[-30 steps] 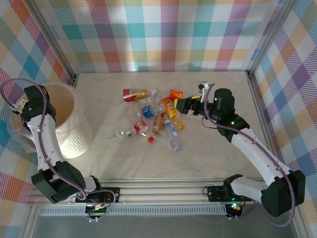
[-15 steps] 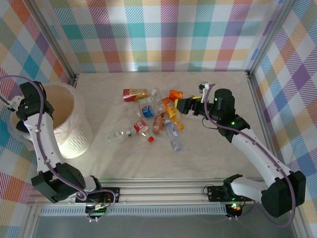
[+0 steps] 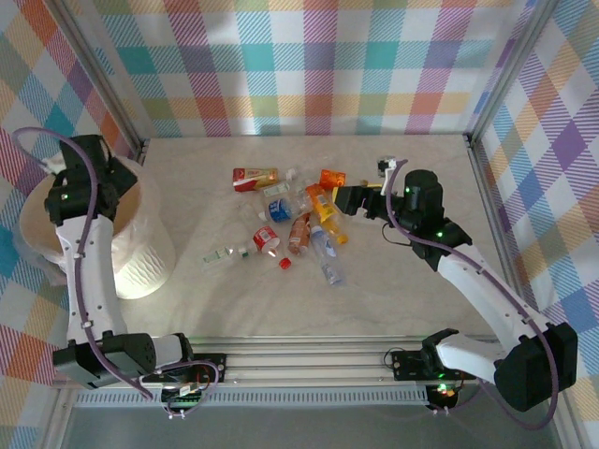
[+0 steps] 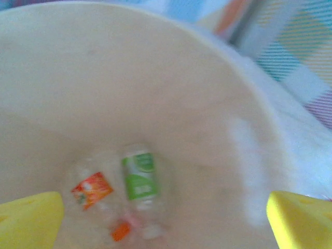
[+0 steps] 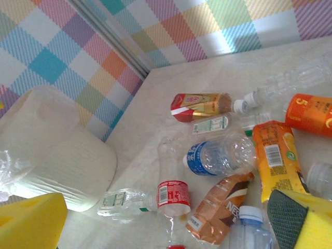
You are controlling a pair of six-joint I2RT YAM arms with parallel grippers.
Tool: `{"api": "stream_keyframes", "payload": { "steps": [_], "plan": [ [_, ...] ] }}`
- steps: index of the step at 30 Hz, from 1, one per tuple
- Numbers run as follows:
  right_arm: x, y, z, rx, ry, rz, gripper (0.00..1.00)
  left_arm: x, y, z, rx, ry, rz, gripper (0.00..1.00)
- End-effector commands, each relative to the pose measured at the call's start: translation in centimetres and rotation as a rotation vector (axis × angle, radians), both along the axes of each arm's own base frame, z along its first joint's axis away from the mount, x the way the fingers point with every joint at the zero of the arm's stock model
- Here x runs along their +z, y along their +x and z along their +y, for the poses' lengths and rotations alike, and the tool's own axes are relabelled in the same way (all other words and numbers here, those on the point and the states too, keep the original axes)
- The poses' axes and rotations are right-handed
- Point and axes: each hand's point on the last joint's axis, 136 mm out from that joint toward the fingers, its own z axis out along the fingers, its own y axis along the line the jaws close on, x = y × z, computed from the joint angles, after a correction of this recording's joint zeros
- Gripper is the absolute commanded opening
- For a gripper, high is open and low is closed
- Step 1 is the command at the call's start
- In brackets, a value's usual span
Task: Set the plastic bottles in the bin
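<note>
Bottles (image 5: 218, 154) are lying scattered on the counter (image 5: 155, 98); your right gripper (image 5: 166, 220) is hovering by them, wide open and empty, and your left gripper (image 4: 166, 223) is gaping empty over the bin (image 4: 155, 78).

Looking down into the bin (image 4: 218, 93)
A green-labelled bottle (image 4: 139, 176) and an orange-labelled bottle (image 4: 92, 190) lie side by side on its floor; the left gripper (image 4: 165, 222) has its yellow jaws wide apart at the lower corners.

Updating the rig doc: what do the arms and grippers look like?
Left arm and right arm: white tubular links, black joint housings, looping purple cables, green lights on the right. Fingers are yellow; one right finger has a dark textured pad.
</note>
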Motion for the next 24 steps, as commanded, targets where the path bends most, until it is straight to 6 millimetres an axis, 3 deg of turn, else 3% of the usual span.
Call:
{"api": "stream_keyframes", "payload": {
  "steps": [1,7,12,19,24],
  "plan": [
    [-1.4,0.4,-0.4,-0.043,-0.013,0.049,1.0,2.2,2.2,-3.6,-0.14,-0.024,-0.09,1.0],
    [-6.5,1.0,-1.1,-0.12,-0.058,0.227,1.0,2.7,5.4,-11.1,-0.413,-0.114,-0.206,1.0],
    [-10.2,0.0,-0.8,-0.09,-0.076,0.33,1.0,2.4,7.3,-17.6,-0.62,-0.209,-0.279,1.0],
    [-17.3,-3.2,-0.8,0.021,-0.272,0.469,1.0,-0.8,8.7,-25.4,-0.805,-0.315,-0.321,1.0],
    [-19.8,-4.9,0.4,0.106,-0.4,0.454,1.0,-3.8,9.1,-30.1,-0.862,-0.394,-0.338,1.0]
  ]
}}
